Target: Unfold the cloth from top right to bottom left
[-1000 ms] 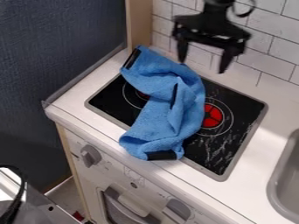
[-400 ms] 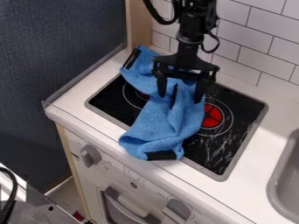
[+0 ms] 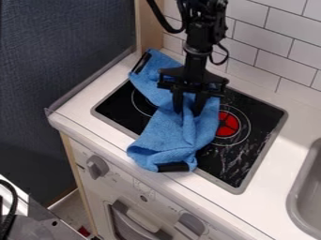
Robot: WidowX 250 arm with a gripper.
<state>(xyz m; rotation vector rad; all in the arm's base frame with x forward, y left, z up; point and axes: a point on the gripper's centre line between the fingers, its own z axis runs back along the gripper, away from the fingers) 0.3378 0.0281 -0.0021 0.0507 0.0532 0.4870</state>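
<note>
With our end effector (image 3: 188, 113) parted astride a fold of the blue cloth (image 3: 166, 136) mid-frame, we should pinch only its upper layer, then draw toward lower left.

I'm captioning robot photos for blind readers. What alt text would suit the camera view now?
A black gripper is down at the middle of a rumpled blue cloth spread across a toy stove. A red burner shows just right of the cloth, and a grey sink sits at the picture's right edge.
</note>
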